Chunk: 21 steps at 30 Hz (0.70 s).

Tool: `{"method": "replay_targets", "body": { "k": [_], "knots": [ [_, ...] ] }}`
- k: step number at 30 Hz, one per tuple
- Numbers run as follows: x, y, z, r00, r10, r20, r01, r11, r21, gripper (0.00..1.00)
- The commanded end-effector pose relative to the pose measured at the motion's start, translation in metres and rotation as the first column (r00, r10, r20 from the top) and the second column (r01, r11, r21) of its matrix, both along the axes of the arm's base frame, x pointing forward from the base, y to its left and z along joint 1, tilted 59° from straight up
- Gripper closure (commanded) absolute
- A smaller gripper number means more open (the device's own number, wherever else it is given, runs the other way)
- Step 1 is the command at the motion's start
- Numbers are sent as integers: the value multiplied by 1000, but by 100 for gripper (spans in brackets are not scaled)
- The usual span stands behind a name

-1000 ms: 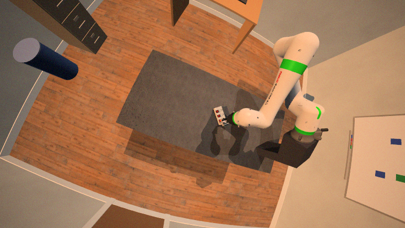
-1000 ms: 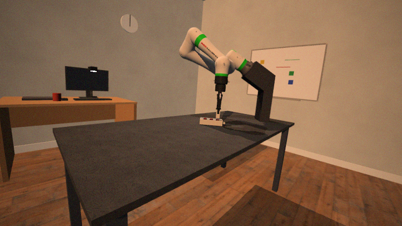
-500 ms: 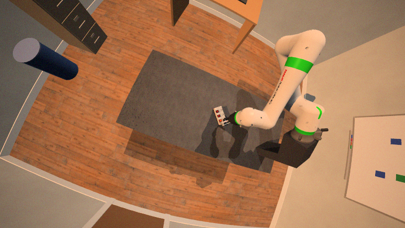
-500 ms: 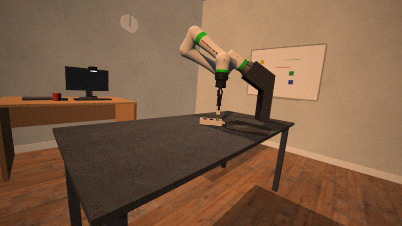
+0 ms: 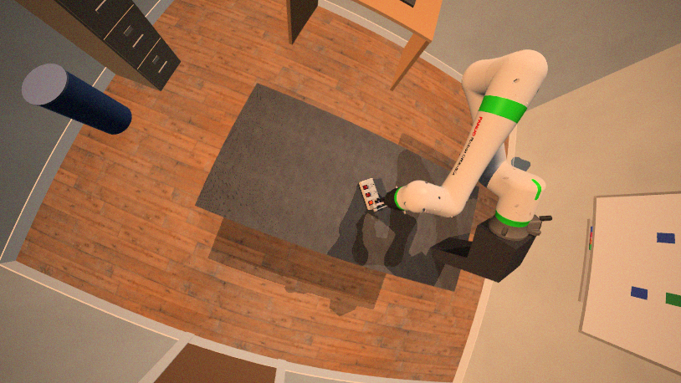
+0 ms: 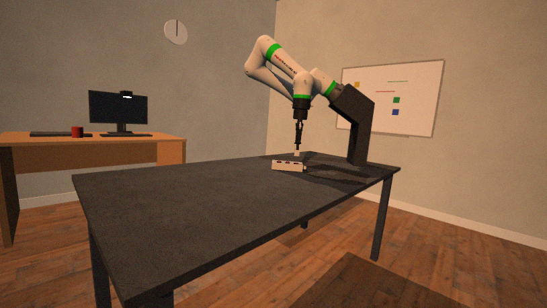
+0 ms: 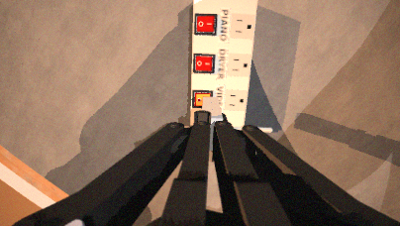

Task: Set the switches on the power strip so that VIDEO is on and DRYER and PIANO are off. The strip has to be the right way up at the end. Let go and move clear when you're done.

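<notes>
Dark grey rectangular table (image 6: 160,214) on wood-plank floor (image 6: 439,260). White three-switch power strip (image 5: 371,194) near robot-side edge. Black two-finger gripper (image 7: 209,118) clenched, grasping nothing, above strip's near end.

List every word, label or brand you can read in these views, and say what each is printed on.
"PIANO": on the power strip, beside its farthest red switch in the wrist view.
"DRYER": on the strip, beside the middle switch; blurred but legible.
"VI...": by the nearest switch; the shut gripper hides the rest.
"FANUC": red, on the arm; the smaller dark text after it is too blurred.
Whiteboard marks: no readable text.
</notes>
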<state>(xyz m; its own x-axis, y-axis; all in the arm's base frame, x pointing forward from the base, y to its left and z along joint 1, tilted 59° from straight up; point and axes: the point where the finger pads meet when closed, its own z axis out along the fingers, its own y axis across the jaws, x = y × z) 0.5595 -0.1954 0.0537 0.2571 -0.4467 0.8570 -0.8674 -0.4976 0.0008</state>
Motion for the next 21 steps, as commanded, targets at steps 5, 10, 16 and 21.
{"method": "replay_targets", "body": {
  "k": [5,10,16,21],
  "knots": [
    [0,1,0,1000,0,0,0,1000,0,0],
    [-4,8,6,1000,0,0,0,1000,0,0],
    [-16,28,19,1000,0,0,0,1000,0,0],
    [-23,40,27,1000,0,0,0,1000,0,0]
  ]
}}
